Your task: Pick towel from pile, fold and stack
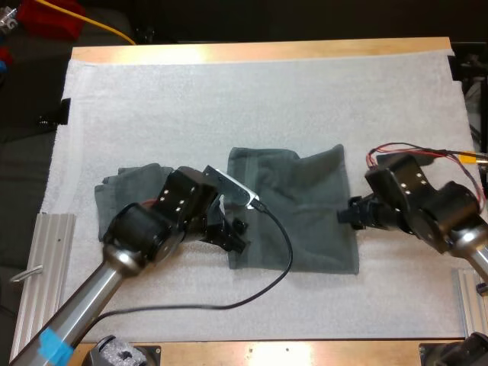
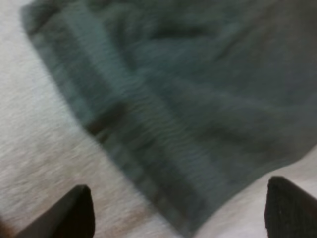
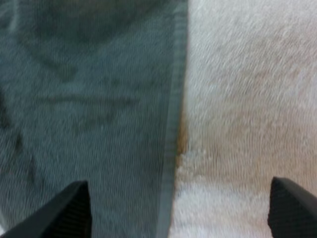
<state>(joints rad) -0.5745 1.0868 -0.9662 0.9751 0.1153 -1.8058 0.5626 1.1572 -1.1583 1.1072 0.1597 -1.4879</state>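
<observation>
A dark grey-green towel (image 1: 301, 210) lies spread flat on the middle of the white mat (image 1: 229, 99). A second, folded towel (image 1: 126, 187) lies to its left, partly under my left arm. My left gripper (image 1: 235, 235) is at the spread towel's lower left edge, open, its fingertips (image 2: 74, 213) wide apart over the towel's (image 2: 188, 99) hem and the mat. My right gripper (image 1: 349, 215) is at the towel's right edge, open, its fingertips (image 3: 69, 210) straddling the hem of the towel (image 3: 89, 99).
Metal rails (image 1: 42, 274) lie at the mat's left and right (image 1: 469, 293) front corners. A black cable (image 1: 267, 282) loops over the towel's lower left part. Bare mat stretches behind the towels.
</observation>
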